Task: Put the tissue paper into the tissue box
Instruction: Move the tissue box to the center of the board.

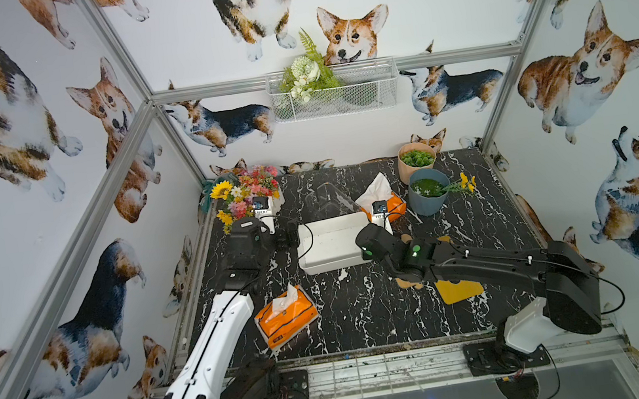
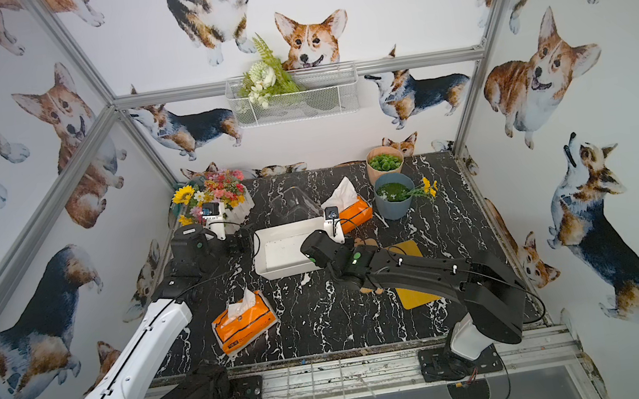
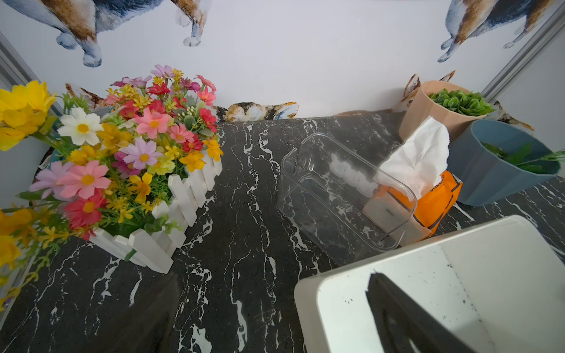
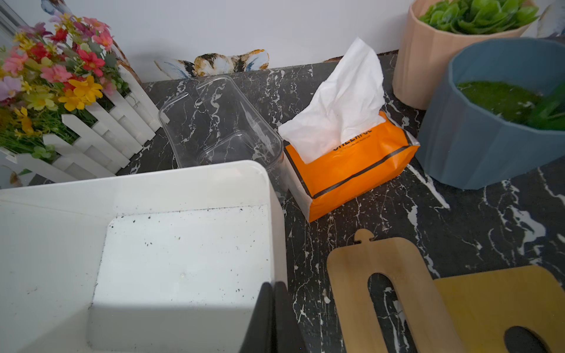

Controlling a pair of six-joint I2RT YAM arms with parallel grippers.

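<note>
Wrist views alone show it: right tool (image 4: pixel 273 288) pinched shut, left tool (image 3: pixel 272 276) wide open, empty.

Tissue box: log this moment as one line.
tissue box empty | left gripper open astride its wall | right gripper shut at its rim | front tissue pack untouched

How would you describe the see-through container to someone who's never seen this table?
Find the white box in the middle of the marble table. Just behind it sits the container, beside an orange tissue pack. It alone is transparent, marble showing through.
</note>
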